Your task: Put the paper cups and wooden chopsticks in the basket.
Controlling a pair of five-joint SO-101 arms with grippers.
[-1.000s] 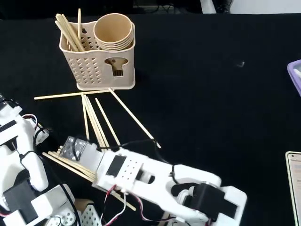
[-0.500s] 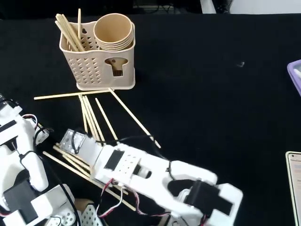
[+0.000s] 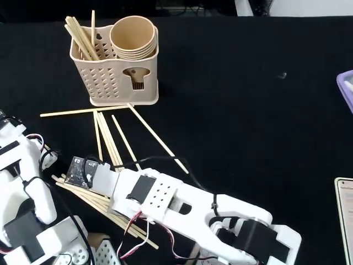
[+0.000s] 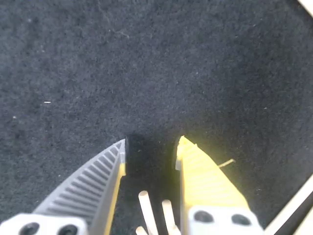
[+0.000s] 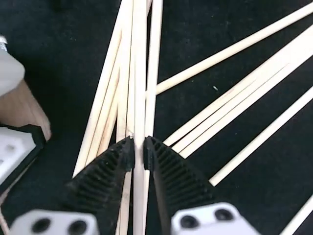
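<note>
Right gripper (image 5: 138, 143) pinched one wooden chopstick (image 5: 139, 73); left gripper (image 4: 151, 143) hung, jaws apart; one basket (image 3: 113, 83) held one paper cups stack (image 3: 132, 34)

We see a black, felt-like cloth tabletop (image 3: 248, 121). At the high view's right edge sits a pale purple plastic tray's corner (image 3: 346, 88), and well below it a white printed card (image 3: 345, 210).

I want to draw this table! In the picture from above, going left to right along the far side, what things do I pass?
The chopsticks standing in the basket → the paper cups stacked in that same basket → a purple thing at the picture's right edge.
</note>
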